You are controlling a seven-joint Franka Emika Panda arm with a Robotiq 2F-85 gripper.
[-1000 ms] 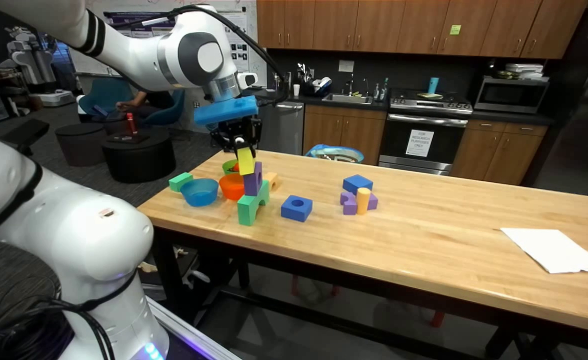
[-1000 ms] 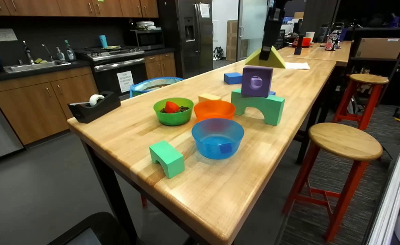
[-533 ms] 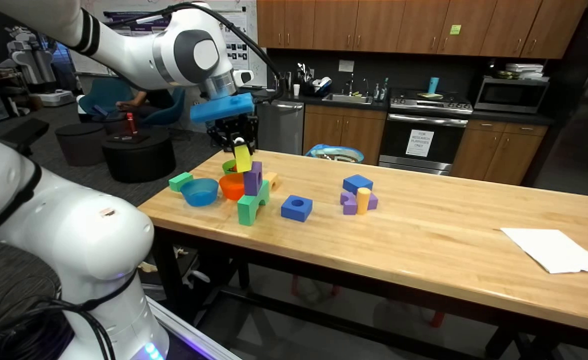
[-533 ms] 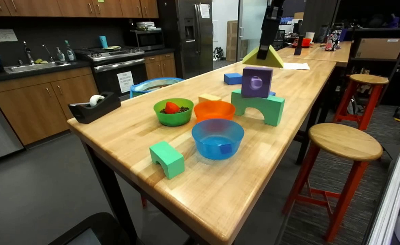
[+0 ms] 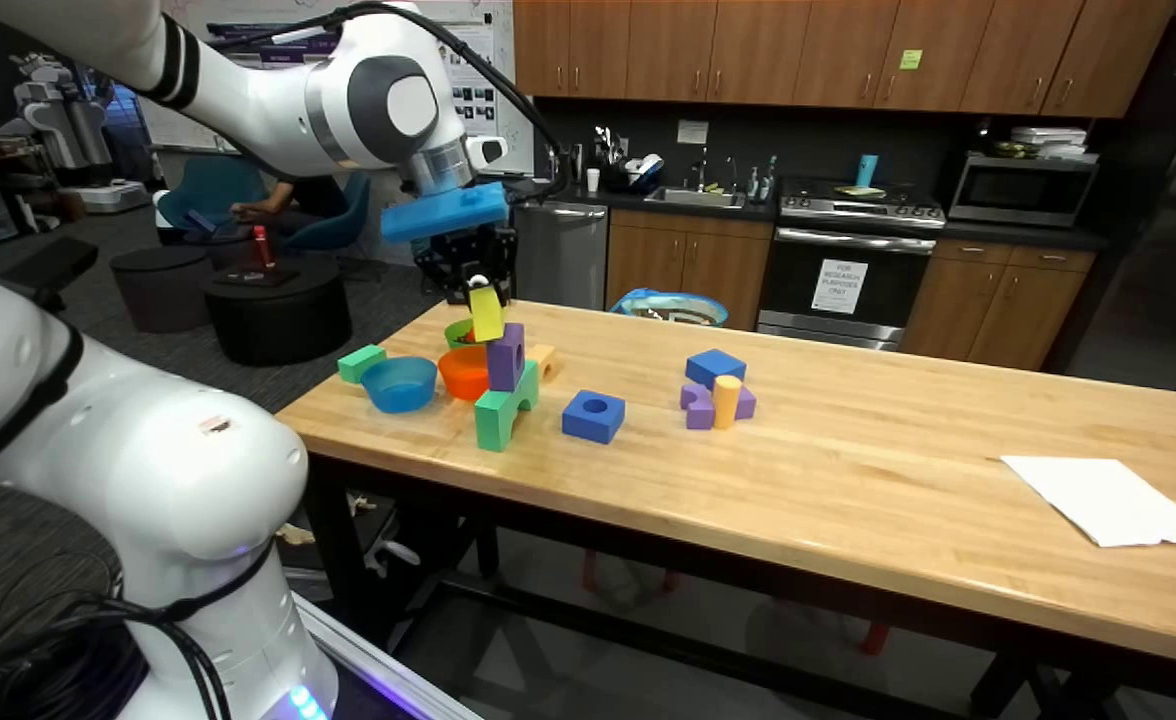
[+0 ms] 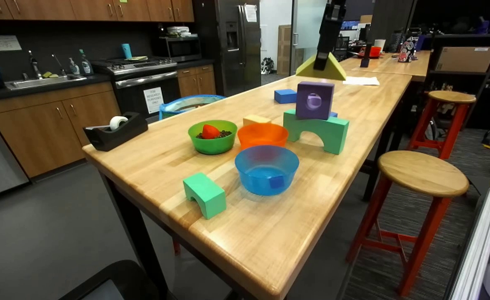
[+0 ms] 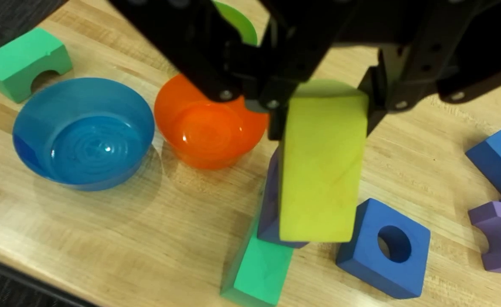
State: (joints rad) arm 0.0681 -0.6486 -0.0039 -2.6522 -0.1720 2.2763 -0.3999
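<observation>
We see the gripper [image 7: 325, 111] grasping 1 yellow triangle block [image 7: 322, 170], long side down, above the purple block [image 5: 501, 367].

Near the end of the wooden table [image 6: 245, 237], in an exterior view, you have a blue bowl [image 6: 255, 182], an orange bowl [image 6: 262, 135] just behind it, and a green bowl [image 6: 215, 146] alongside, holding a red piece [image 6: 210, 131] on small dark bits [image 6: 226, 133]. A black tape dispenser [image 6: 112, 138] with a white roll [image 6: 118, 122] sits at the edge. Beside the table stand two round wooden stools [image 6: 423, 173] with red legs. Across the room you see a sink [image 6: 45, 83], a stove [image 6: 131, 95] with a sign [image 6: 153, 100] on its front, a microwave [image 6: 183, 49] and a dark refrigerator [image 6: 224, 50]. In an exterior view you find white paper [image 5: 1108, 500] lying well apart from the bowls.
</observation>
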